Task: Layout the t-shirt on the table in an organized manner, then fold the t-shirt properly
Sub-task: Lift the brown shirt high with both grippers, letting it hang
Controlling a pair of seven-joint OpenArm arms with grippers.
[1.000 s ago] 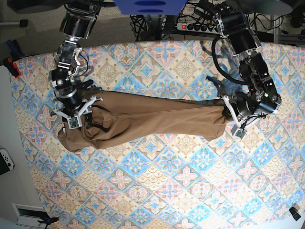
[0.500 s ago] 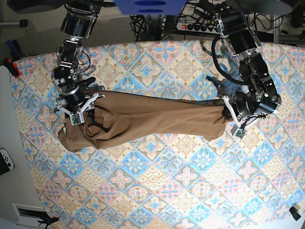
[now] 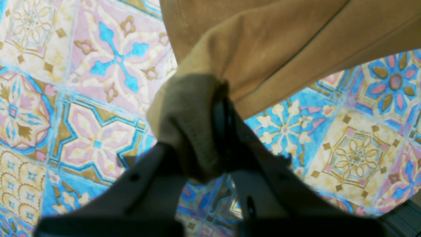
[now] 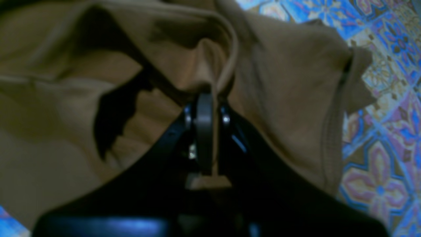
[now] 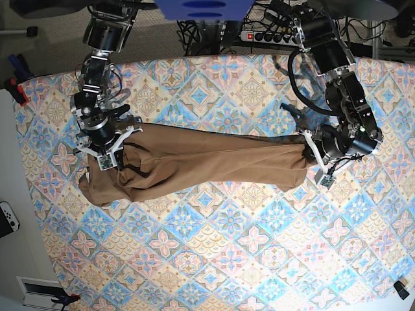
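The tan-brown t-shirt lies stretched in a long band across the patterned table, bunched at its left end. My left gripper, on the base view's right, is shut on the shirt's right end; in the left wrist view the gripper pinches a fold of fabric above the table. My right gripper, on the base view's left, is shut on the shirt's upper left part; in the right wrist view the gripper clamps a thin fabric edge. No white tag shows.
A power strip and cables lie beyond the table's far edge. A red clamp sits at the left edge. A white game controller lies off the table at the left. A dark object is at the lower right corner.
My right gripper has closed on the shirt's left part. The left arm and the shirt's right end have stayed put.
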